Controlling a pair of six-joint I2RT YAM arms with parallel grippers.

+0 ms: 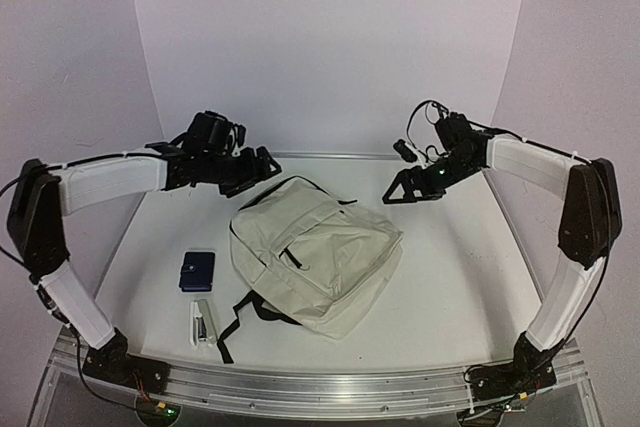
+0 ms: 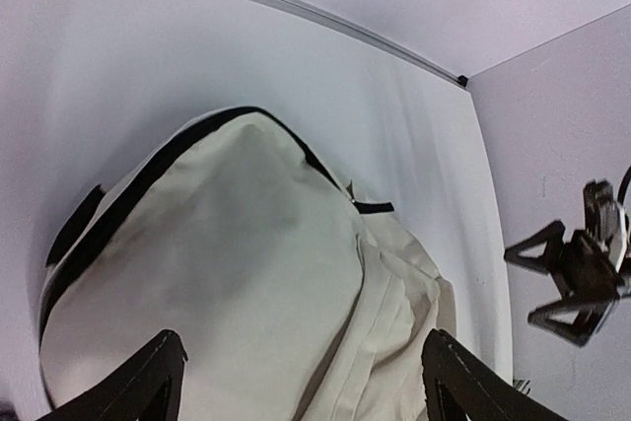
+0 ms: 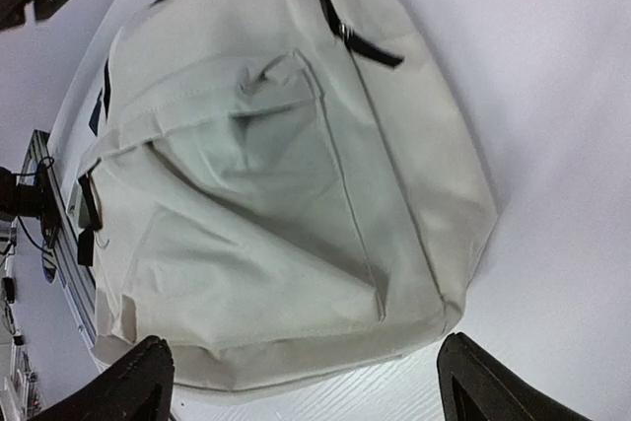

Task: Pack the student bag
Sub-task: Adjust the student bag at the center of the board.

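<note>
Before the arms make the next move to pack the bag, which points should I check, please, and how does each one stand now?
1. Left gripper open and empty: ok.
2. Right gripper open and empty: ok.
3. Both clear of the bag: ok, neither appears to touch it.
4. Bag open for packing: not ok, it looks zipped shut in every view.
5. Blue case and stapler free to pick: ok, both lie on the table left of the bag.
6. Black strap clear of the stapler: cannot tell, they lie very close.
</note>
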